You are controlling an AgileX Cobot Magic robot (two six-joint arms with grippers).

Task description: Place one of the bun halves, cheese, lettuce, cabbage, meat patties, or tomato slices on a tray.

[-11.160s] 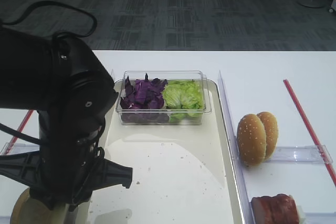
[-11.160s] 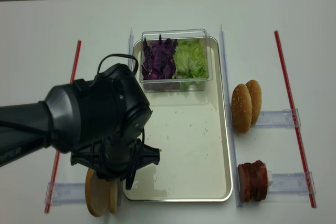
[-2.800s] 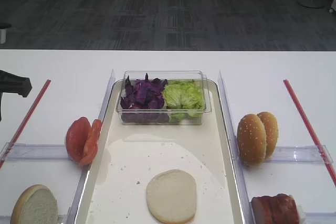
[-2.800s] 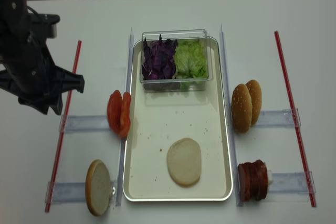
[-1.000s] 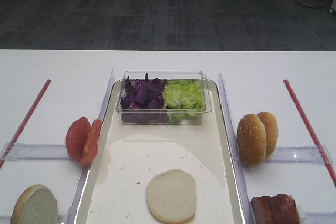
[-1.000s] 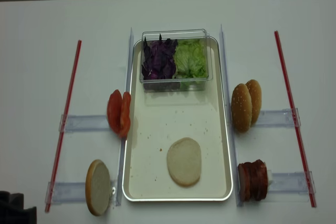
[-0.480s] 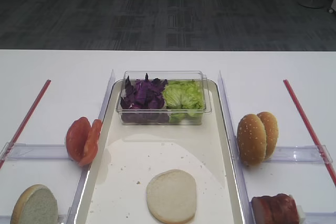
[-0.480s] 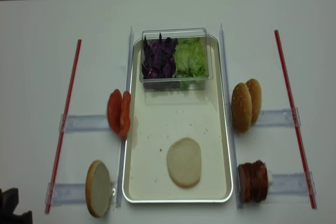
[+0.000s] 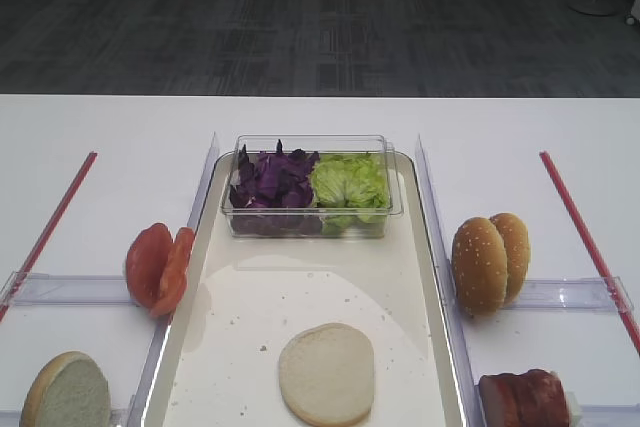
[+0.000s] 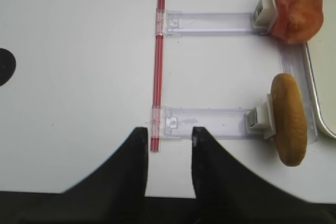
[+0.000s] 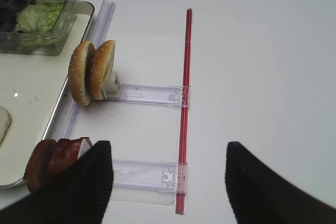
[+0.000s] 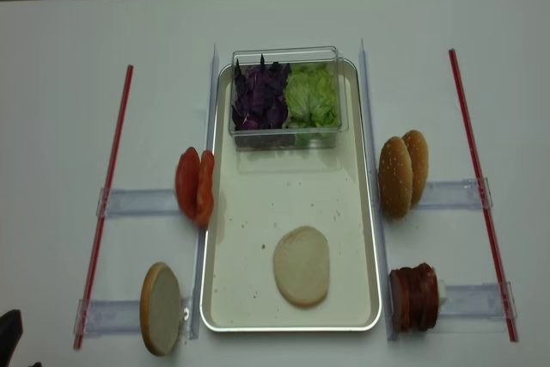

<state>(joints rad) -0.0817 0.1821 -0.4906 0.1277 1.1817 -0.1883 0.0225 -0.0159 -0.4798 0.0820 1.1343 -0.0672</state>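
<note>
The bun half (image 12: 302,266) lies flat, cut face up, on the tray (image 12: 290,327), near its front edge. The left gripper (image 10: 169,153) hangs above the white table (image 10: 79,77), well apart from the tray; its fingers stand slightly apart and hold nothing. The right gripper (image 11: 167,174) is empty, its fingers spread wide.

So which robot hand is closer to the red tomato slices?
Left. The left gripper hangs over the table on the tomato slices side. The right gripper is across the tray, by the meat patties.
</note>
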